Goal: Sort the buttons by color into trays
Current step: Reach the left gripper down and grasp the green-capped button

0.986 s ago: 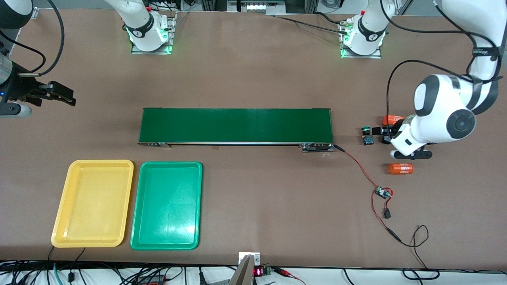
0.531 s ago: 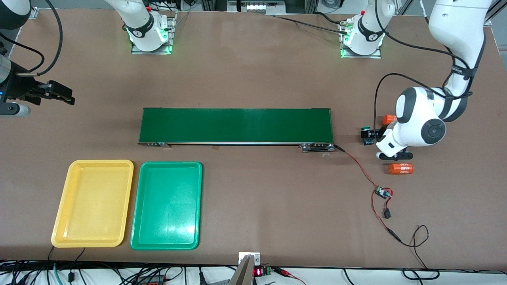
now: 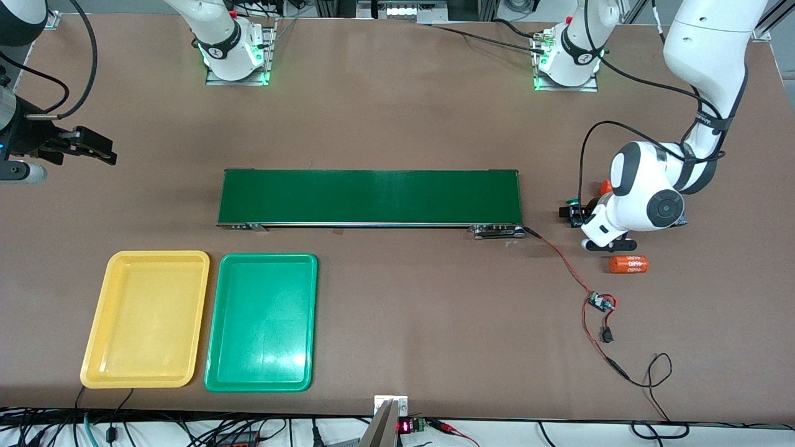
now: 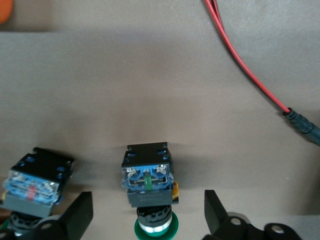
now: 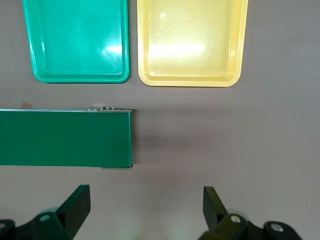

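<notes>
A green-capped button [image 4: 150, 182] lies on its side on the table off the conveyor's end, at the left arm's end; its cap shows as [image 3: 572, 202]. My left gripper [image 4: 148, 215] is low over it and open, one finger on each side with gaps to the button; in the front view the left gripper [image 3: 576, 212] is mostly under the white hand. A second button [image 4: 35, 182] lies just outside one finger. My right gripper [image 3: 93, 151] waits open and empty at the right arm's end, also right gripper [image 5: 145, 210]. The yellow tray [image 3: 146, 254] and green tray [image 3: 267, 256] sit empty.
The long dark-green conveyor belt [image 3: 369, 197] runs across the middle. An orange cylinder [image 3: 627, 264] lies nearer the front camera than the left hand; another orange cylinder [image 3: 604, 186] peeks out beside it. A red wire [image 3: 562, 261] leads to a small circuit board [image 3: 599, 302].
The left arm's hand has moved toward the conveyor's end and lower, bringing its fingers around the green-capped button. The right arm has barely moved.
</notes>
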